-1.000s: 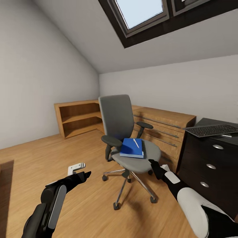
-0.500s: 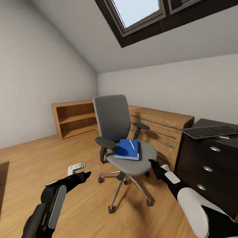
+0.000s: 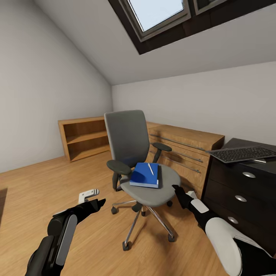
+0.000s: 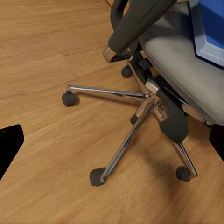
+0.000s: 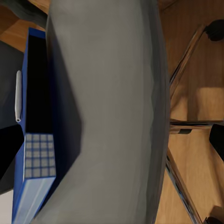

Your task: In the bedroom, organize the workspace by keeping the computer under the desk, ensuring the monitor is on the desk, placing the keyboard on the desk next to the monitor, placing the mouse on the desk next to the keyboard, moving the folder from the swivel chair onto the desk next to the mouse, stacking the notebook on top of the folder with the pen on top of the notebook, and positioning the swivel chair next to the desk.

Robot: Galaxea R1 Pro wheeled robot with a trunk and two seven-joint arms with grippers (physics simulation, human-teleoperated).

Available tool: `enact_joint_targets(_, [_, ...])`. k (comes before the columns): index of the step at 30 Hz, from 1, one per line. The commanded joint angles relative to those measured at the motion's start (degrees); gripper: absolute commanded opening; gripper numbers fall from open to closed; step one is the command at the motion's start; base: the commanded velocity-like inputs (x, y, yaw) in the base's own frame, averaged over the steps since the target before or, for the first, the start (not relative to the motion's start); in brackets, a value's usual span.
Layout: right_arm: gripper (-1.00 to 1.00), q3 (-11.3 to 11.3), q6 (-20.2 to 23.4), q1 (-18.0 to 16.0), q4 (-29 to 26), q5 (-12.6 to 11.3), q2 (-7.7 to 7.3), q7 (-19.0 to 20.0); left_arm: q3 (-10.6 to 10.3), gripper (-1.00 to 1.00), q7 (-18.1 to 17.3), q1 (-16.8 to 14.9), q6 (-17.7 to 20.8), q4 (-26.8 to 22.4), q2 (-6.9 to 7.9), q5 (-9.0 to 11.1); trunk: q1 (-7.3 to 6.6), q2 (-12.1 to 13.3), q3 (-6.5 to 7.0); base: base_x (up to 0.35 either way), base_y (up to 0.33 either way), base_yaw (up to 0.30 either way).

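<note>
Along the far left wall of the bedroom, a low wooden shelf unit (image 3: pixel 82 138) stands on the light wood floor (image 3: pixel 34 184). In the foreground of the head view, the left pincer (image 3: pixel 92 197) hangs above the floor, left of the chair and apart from it, gripping nothing; whether its fingers are spread or pressed together cannot be told.

At centre stands the swivel chair (image 3: pixel 128 140), its chrome star base (image 4: pixel 135 109) resting on castors. The blue folder (image 3: pixel 145 175) lies flat on the grey seat, and the white pen (image 3: pixel 151 168) lies on top of it. In the right wrist view the dark area beneath the pen (image 5: pixel 18 95) is the folder's side, below its blue top cover.

Behind the chair, a light wood drawer unit (image 3: pixel 188 147) runs along the back wall. The right pincer (image 3: pixel 177 189) is just beside the seat's front right edge, holding nothing; its jaw state cannot be told.

At far right, the keyboard (image 3: pixel 241 154) rests on the black surface (image 3: pixel 268 163), above black drawers (image 3: pixel 241 184) with silver pulls.
</note>
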Motion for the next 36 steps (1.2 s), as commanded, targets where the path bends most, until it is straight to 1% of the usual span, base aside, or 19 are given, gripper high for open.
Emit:
enact_joint_targets(1, [1.00, -0.31, 0.30, -0.03, -0.01, -0.16, 0.01, 0.11, 0.11, 1.00, 0.18, -0.04, 0.31, -0.07, -0.05, 0.46, -0.01, -0.03, -0.06, 0.007, -0.007, 0.000])
enact_joint_targets(11, [1.00, -0.31, 0.66, -0.03, 0.37, -0.18, -0.01, -0.29, 0.02, 1.00, -0.05, -0.04, 0.59, -1.12, -0.06, 0.69, -0.01, -0.03, -0.06, 0.002, -0.002, 0.000])
enact_joint_targets(24, [1.00, -0.31, 0.65, -0.03, 0.69, -0.18, -0.08, -0.27, -0.54, 1.00, -0.01, -0.04, 0.66, -1.45, -0.14, 0.72, 0.32, -0.20, -2.94, 0.000, 0.000, 0.000])
enact_joint_targets(36, [1.00, -0.26, 0.62, -0.03, 0.71, -0.18, -0.05, -0.27, -0.60, 1.00, 0.00, -0.04, 0.49, -1.35, -0.06, 0.72, 0.32, -0.20, -2.94, 0.000, 0.000, 0.000])
